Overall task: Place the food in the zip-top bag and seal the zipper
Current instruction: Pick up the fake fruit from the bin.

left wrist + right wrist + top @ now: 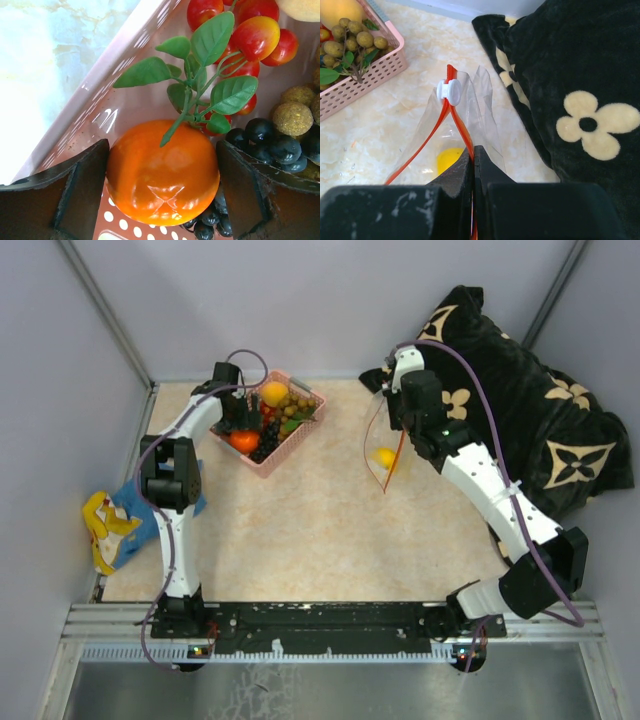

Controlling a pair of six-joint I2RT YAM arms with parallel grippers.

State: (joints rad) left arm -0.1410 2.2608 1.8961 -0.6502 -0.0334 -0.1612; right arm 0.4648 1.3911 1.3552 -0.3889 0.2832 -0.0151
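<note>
The orange fruit [162, 172] lies in the pink basket [290, 455], beside dark grapes [280, 145], red pieces [255, 35] and tan-brown berries [292, 117]. My left gripper [162, 185] is down in the basket [125, 70], with a finger pressed against each side of the orange fruit [243, 441]. My right gripper [474, 150] is shut on the red-orange zipper [462, 130] and holds up the clear zip-top bag [380, 455] with its mouth open. A yellow fruit [449, 160] lies inside the bag. A white slider [448, 91] sits at the zipper's far end.
A large black cushion [520, 410] with cream flower marks fills the back right, close behind the bag and my right arm. A blue-and-yellow cloth [110, 525] lies at the table's left edge. Grey walls enclose the table on three sides.
</note>
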